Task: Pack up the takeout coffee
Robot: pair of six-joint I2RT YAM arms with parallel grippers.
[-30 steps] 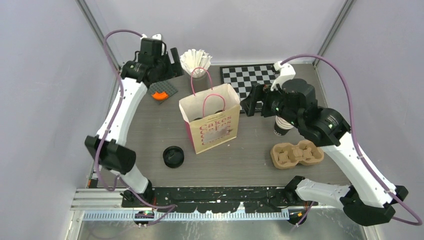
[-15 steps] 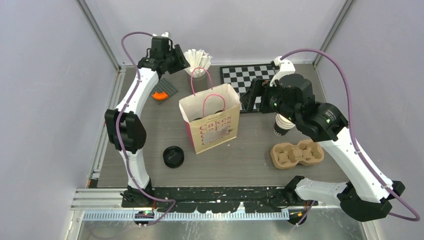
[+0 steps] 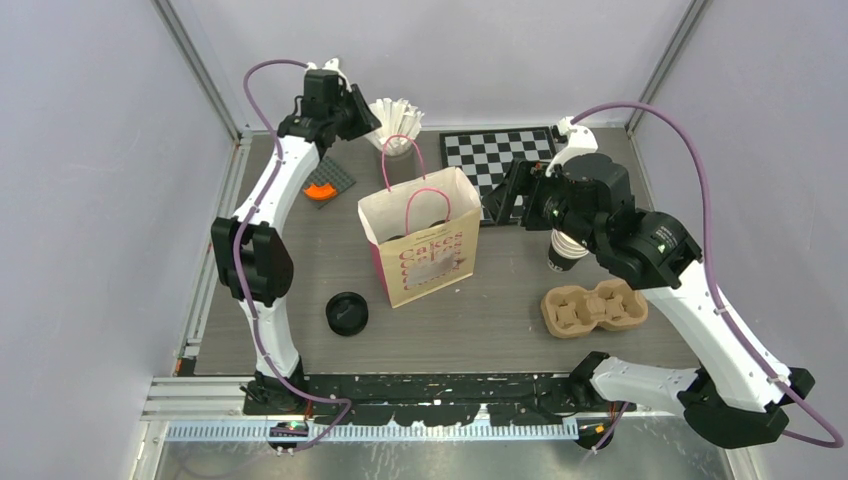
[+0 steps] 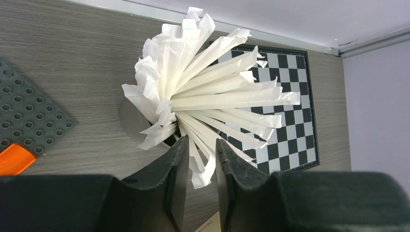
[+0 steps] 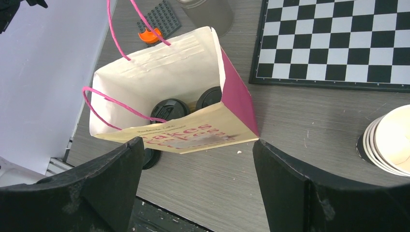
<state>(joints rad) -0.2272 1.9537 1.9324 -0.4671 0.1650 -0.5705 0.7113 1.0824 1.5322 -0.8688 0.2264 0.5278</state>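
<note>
Left gripper is at the far-left corner of the table, right over the holder of paper-wrapped straws. Its fingers are drawn close with the lower wrapper ends between them; can't tell if they actually pinch one.

Right gripper is spread wide with nothing in it, hanging just right of the cream paper bag with pink handles. The bag stands upright mid-table.

Two takeout coffee cups stand side by side on the bag floor with black lids on, walls hidden from view.

A stack of lidless paper cups stands on the table right of the bag, apart from it and partly under the right arm. The brown pulp cup carrier lies just on the near side of that stack, toward the near-right corner.

A loose black lid lies flat by the bag's near-left corner. The chessboard lies flat along the far edge, right of the straws. A grey studded baseplate sits near the left edge with an orange piece on it.
</note>
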